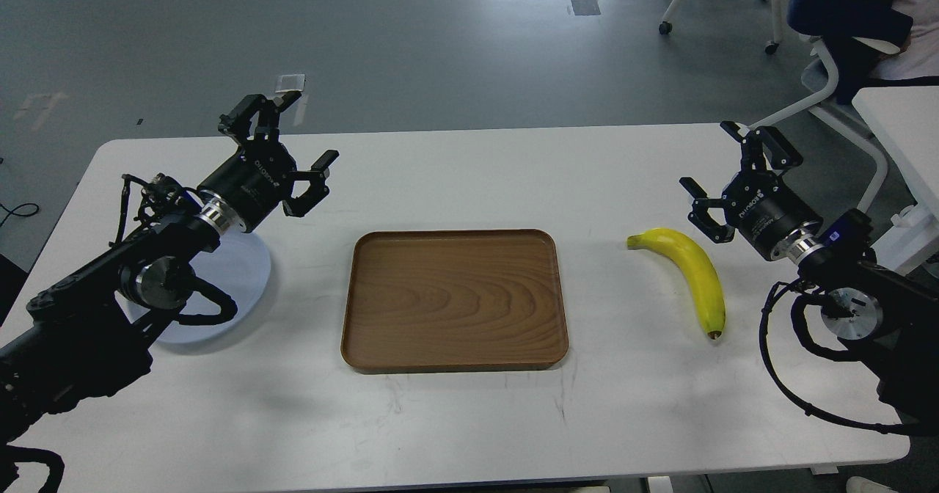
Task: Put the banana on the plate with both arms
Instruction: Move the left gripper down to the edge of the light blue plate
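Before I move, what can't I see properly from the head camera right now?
- Plate: its left part is hidden behind the left arm.
- Right arm: cut off by the frame's right edge.
- Banana: underside not visible.
- Left hand and right hand both open, nothing held.

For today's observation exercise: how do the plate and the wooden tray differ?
The plate is round and pale blue-grey; the wooden tray is rectangular and brown. The plate is partly hidden under the left arm; the tray lies in full view at the table's middle. The tray looks larger. Both are shallow and hold nothing.
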Action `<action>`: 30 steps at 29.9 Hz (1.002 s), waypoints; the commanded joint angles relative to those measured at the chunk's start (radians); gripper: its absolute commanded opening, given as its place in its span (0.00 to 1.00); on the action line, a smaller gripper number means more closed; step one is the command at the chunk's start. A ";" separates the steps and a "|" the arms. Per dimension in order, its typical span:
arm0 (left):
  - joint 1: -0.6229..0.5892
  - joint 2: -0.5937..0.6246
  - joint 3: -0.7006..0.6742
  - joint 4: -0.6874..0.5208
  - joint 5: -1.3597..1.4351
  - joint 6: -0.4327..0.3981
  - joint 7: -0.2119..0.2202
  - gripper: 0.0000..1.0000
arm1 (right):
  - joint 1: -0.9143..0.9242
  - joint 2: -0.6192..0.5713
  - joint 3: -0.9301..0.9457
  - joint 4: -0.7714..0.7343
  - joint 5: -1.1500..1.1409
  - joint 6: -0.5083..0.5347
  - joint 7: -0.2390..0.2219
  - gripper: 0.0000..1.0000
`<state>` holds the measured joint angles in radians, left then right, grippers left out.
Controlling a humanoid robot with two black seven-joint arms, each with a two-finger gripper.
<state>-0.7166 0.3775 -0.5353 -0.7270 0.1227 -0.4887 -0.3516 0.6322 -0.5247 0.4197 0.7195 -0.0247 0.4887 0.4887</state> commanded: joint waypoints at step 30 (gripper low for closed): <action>-0.142 0.250 -0.005 -0.289 0.673 0.000 -0.137 0.98 | 0.003 -0.035 -0.001 0.011 0.000 0.000 0.000 1.00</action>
<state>-0.8549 0.5591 -0.5365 -0.8923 0.6174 -0.4891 -0.4878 0.6353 -0.5545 0.4188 0.7300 -0.0244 0.4887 0.4887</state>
